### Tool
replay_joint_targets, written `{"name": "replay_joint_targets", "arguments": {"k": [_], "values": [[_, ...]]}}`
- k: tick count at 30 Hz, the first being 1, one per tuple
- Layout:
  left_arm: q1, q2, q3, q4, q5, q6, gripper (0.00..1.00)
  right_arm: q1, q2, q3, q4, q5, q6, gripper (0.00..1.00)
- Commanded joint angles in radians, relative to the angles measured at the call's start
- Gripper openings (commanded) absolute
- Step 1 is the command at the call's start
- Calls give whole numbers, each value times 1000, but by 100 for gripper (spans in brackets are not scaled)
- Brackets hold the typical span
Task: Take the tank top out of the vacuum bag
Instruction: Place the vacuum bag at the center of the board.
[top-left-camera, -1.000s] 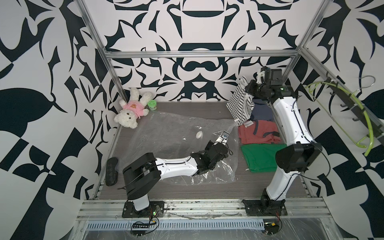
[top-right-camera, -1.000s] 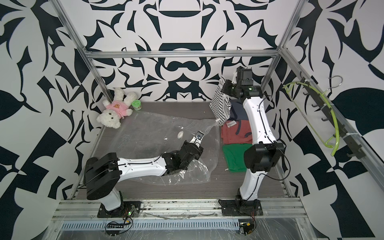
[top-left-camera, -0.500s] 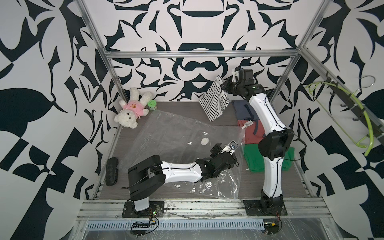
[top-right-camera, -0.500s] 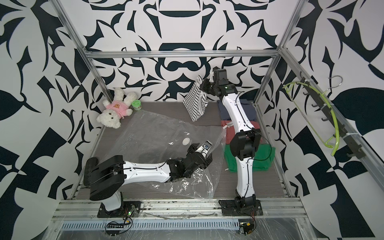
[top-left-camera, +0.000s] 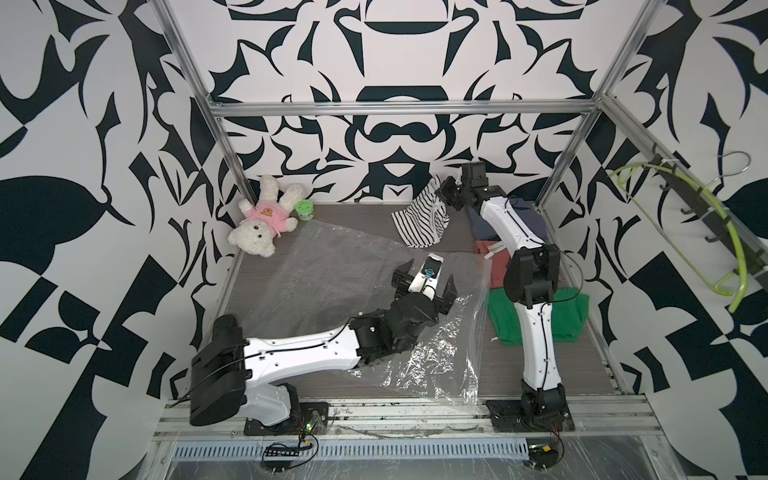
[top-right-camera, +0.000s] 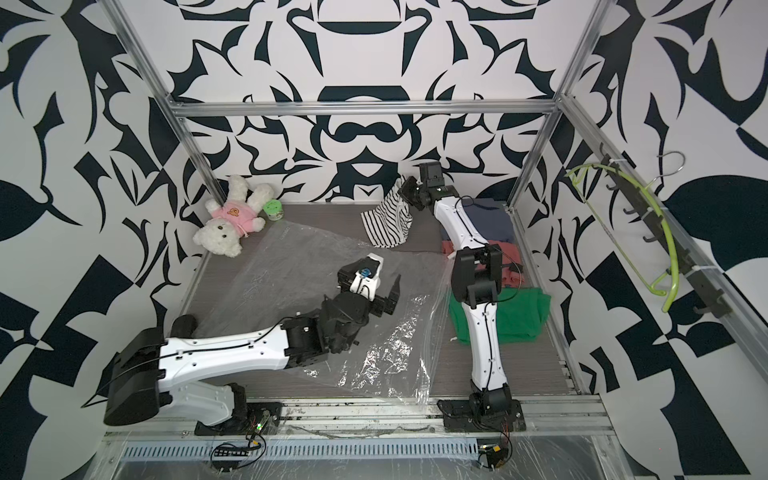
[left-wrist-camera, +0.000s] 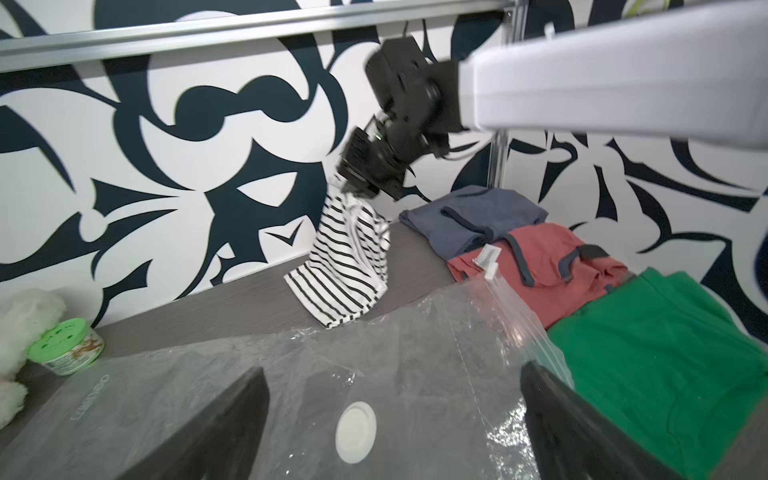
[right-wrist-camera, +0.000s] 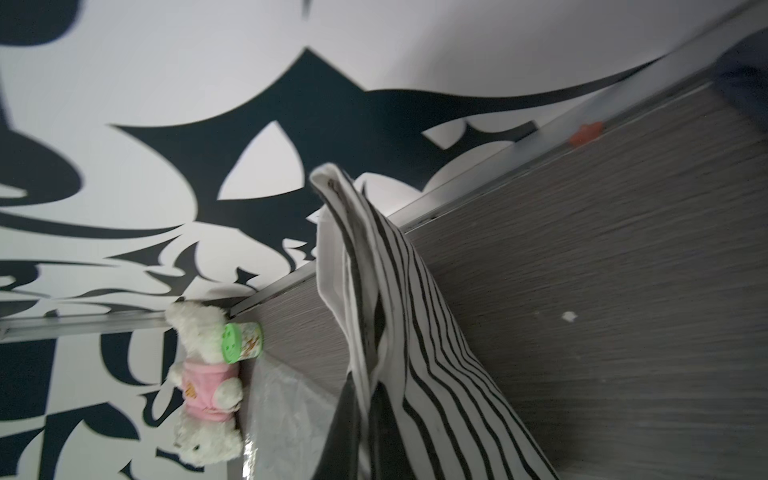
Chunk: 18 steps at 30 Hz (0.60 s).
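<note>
Ana: Both arms have moved since a second ago. The right arm (top-left-camera: 505, 226) has swung the striped tank top (top-left-camera: 422, 220) away from the pile of clothes (top-left-camera: 573, 316) toward the middle of the back wall. The left jaws were shut then and now stand wide.

Ben: So where is the tank top now?

Ana: Out of the vacuum bag (top-left-camera: 332, 266). It hangs from the right jaws, which are pinched shut on its top edge. Its hem looks to touch the bench (top-left-camera: 357, 214), just beside the bag's far edge.

Ben: And the bag?

Ana: It lies flat on the bench, and I see nothing inside it. The left jaws hover over it and hold nothing.

Ben: Which step is this?

Ana: I think the pulling-out is done and this is the putting-down. Next the right arm needs to lower the tank top until it rests, then let go.

Ben: Do the cameras show different things?

Ana: Yes. The left wrist view shows the round white valve (left-wrist-camera: 356, 432) and the zip edge (left-wrist-camera: 509, 307). In both top views the left arm (top-left-camera: 299, 353) hides the valve. The right wrist view shows the tank top's folds up close, and the tips of the jaws.
</note>
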Motion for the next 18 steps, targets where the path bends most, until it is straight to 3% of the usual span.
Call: {"name": "replay_joint_targets", "arguments": {"k": [1, 10, 18], "values": [[56, -36, -46, -72, -67, -67, 99, -26, -7, -4, 28, 44, -23, 0], [183, -113, -149, -161, -79, -232, 99, -74, 94, 23, -10, 102, -55, 0], [197, -26, -94, -263, -102, -277, 99, -101, 176, 104, -77, 190, -70, 0]]}}
